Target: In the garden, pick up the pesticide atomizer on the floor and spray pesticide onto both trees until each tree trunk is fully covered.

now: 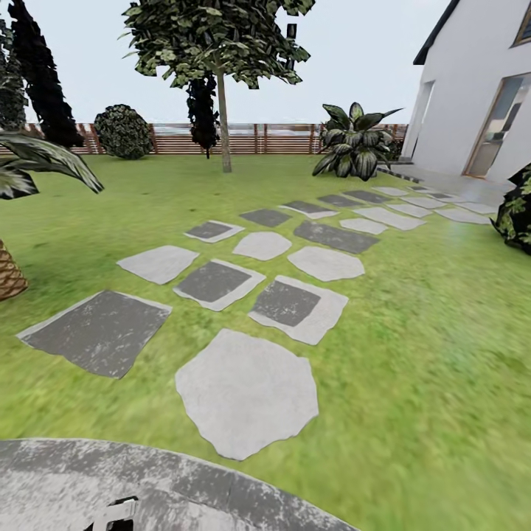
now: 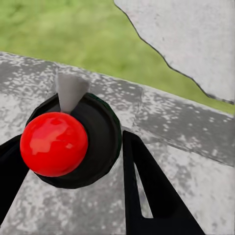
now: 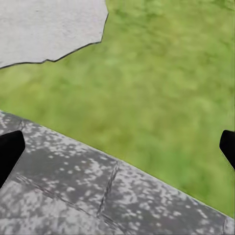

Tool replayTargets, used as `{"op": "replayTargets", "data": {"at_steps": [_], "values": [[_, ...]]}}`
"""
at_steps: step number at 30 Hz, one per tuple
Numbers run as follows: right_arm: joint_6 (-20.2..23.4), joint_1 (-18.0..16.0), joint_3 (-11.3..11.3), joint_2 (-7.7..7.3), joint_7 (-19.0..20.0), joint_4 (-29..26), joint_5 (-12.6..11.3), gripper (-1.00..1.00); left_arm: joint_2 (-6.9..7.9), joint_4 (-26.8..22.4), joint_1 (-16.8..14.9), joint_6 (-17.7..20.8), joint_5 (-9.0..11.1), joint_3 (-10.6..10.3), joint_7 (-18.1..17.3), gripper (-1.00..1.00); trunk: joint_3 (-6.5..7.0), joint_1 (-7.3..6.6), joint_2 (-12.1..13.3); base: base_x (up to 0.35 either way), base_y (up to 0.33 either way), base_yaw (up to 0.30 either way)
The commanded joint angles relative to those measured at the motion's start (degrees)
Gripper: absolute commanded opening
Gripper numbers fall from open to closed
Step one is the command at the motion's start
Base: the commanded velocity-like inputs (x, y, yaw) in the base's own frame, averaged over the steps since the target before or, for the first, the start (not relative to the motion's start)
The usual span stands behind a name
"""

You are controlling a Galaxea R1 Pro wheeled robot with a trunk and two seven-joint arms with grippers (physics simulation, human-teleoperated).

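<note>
The pesticide atomizer (image 2: 73, 142) has a round black body, a glossy red ball on top and a pale grey nozzle. It sits between the black fingers (image 2: 147, 196) of my left gripper (image 2: 73, 144), which is shut on it over grey paving. My right gripper (image 3: 117, 149) is open, with nothing between its widely spread fingertips, above paving and grass. Across the garden lawn (image 1: 413, 332), one tree (image 1: 214, 37) stands near the fence, its thin-looking straight trunk (image 1: 223, 125) far off. A small pale and black piece (image 1: 114, 514) pokes in at the head view's lower edge.
Grey stepping stones (image 1: 247, 391) lead across the grass toward a white house (image 1: 472, 103). A scaly palm trunk (image 1: 9, 273) stands close on the left, and a dark shrub (image 1: 516, 210) on the right. A slatted fence (image 1: 280, 139), round bush (image 1: 123, 131), broad-leaf plant (image 1: 356, 144) and black column trees (image 1: 40, 74) line the back.
</note>
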Motion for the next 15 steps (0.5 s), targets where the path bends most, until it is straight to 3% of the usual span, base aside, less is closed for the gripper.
{"op": "replayTargets", "data": {"at_steps": [1, 15], "values": [[-0.2, 0.0, 0.1, -0.01, 0.0, 0.0, 0.0, 1.0, 0.04, 0.1, 0.0, -0.2, 0.6, -0.3, -0.2, -1.0, -0.05, 0.02, 0.0, 0.34, 0.0, 0.0], [-0.2, 0.0, 0.1, -0.01, 0.0, 0.0, 0.0, 1.0, -0.08, 0.1, 0.0, -0.3, 0.6, -0.4, -0.2, -1.0, -0.05, 0.02, 0.0, 0.34, 0.0, 0.0]]}}
